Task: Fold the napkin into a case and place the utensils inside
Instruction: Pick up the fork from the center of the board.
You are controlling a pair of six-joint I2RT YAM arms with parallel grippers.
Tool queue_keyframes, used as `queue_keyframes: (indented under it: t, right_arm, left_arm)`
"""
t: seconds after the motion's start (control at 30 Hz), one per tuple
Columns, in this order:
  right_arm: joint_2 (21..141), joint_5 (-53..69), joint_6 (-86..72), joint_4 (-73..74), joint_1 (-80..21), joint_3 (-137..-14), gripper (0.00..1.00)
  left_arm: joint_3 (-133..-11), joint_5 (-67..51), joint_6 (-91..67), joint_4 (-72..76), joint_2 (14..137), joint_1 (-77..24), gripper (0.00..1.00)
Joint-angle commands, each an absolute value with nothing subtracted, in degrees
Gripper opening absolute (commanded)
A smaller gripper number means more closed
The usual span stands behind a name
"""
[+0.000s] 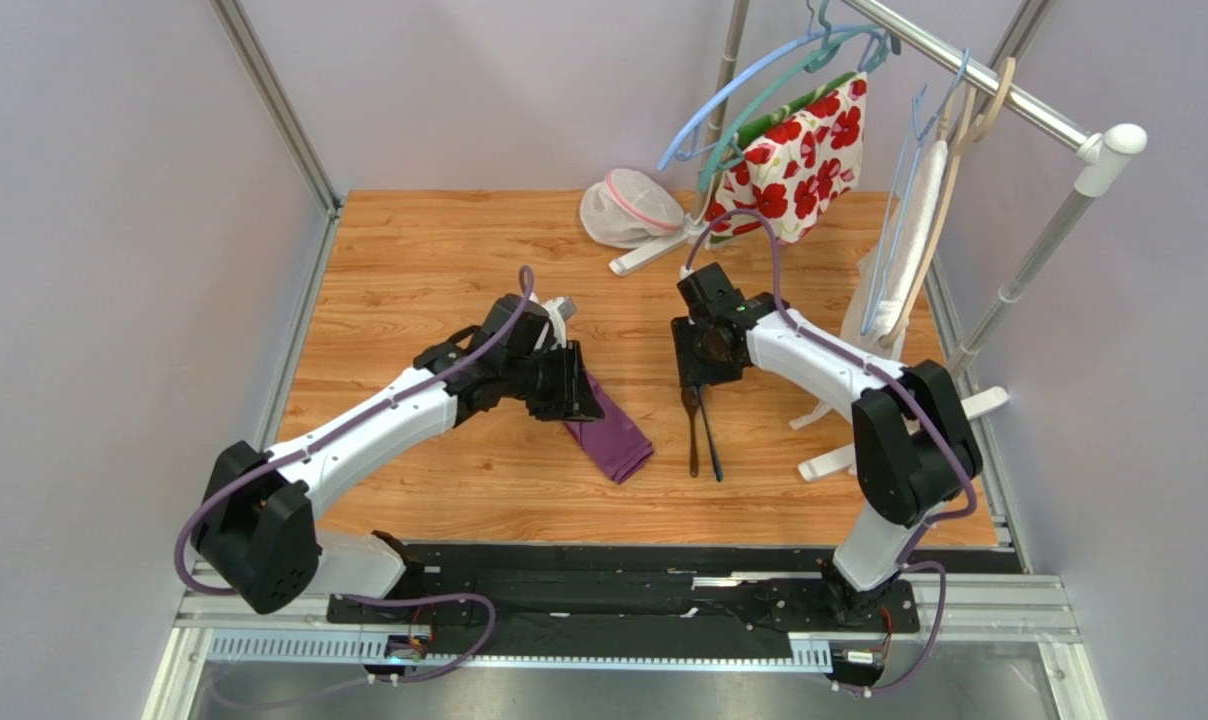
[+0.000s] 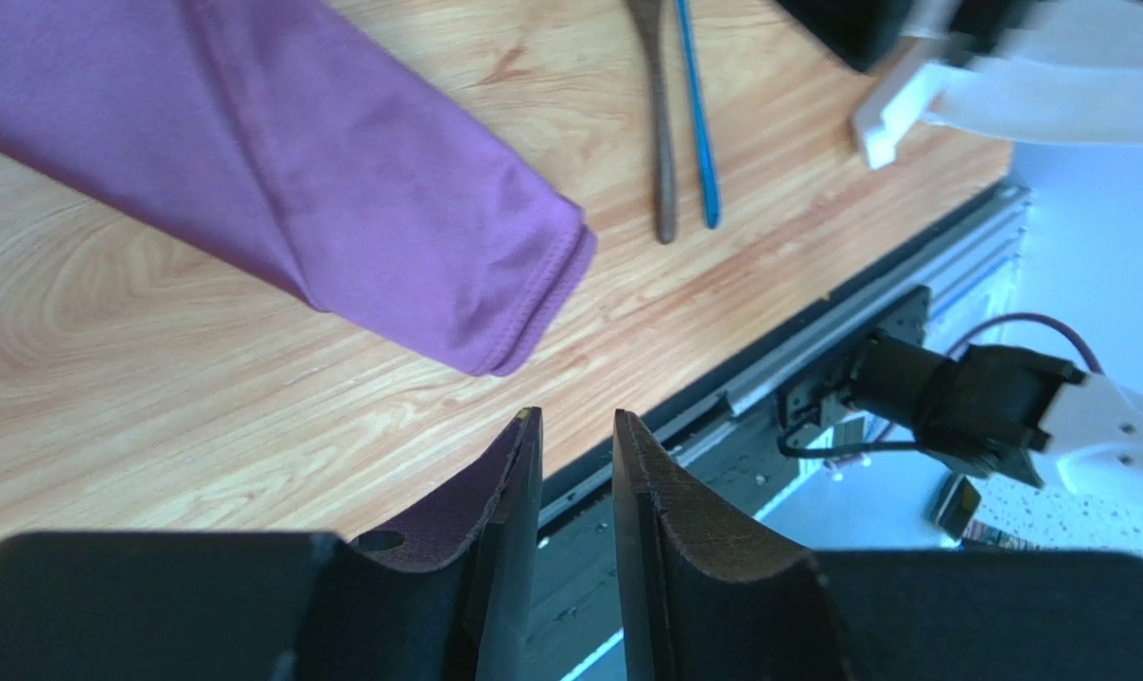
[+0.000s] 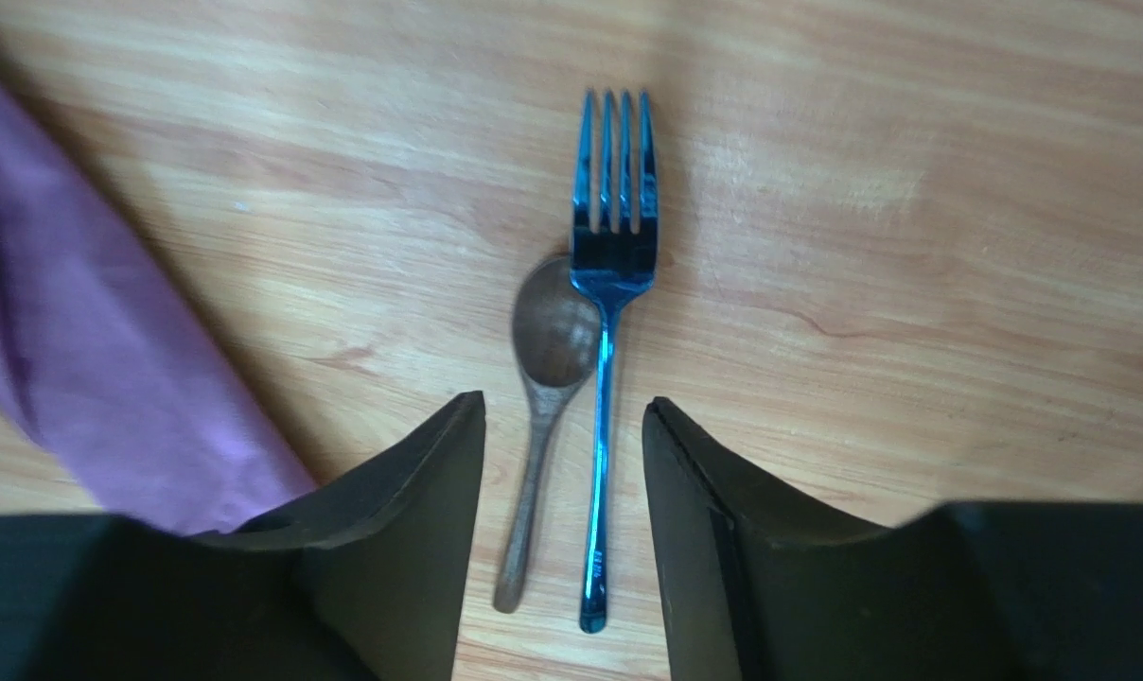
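No text, label, brand, number or sign can be read in any of the three views.

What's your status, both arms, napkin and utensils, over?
Left gripper open, empty, by folded napkin. Right gripper open over spoon and fork. Both lie outside napkin, nothing blocking.
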State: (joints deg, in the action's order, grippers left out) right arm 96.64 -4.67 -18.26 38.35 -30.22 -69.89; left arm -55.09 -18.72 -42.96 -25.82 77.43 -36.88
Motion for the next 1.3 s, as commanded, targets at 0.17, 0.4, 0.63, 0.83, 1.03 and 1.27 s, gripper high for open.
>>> queue_keyframes:
  t: [0.17,0.4,0.63,0.83,1.03,1.27]
  right_arm:
    - [96.1,-5.3,-16.8,36.7,-30.7,-64.3,0.44]
    - [99.4,-5.9,-16.1,33.2,-30.8,-61.7,0.34]
    - [104.9,-8.9,-16.4,29.0,-33.5,-61.4,0.32]
    - [108.6,-19.1,-17.3,28.0,-33.4,-62.0,0.0]
    - [88.9,-14.3,-14.8,27.1,-33.1,-56.5,0.0]
    - [67.5,7.4,-19.1,18.6,-28.3,-50.1,0.0]
  left_arm:
    - [-55.7,-23.0,-40.4,-23.9,73.4,-37.0,0.34]
    - [-56.3,-24.3,-41.0,-23.6,74.4,-37.1,0.35]
    - [-57.1,-23.8,-41.0,-24.2,74.5,-37.2,0.36]
    - [-58.5,-23.8,-40.1,-24.2,77.0,-37.4,0.36]
    - [-58.0,-29.2,-41.5,-12.5,82.4,-39.1,0.4]
    - [-55.0,-31.7,-47.0,15.1,86.0,-42.7,0.41]
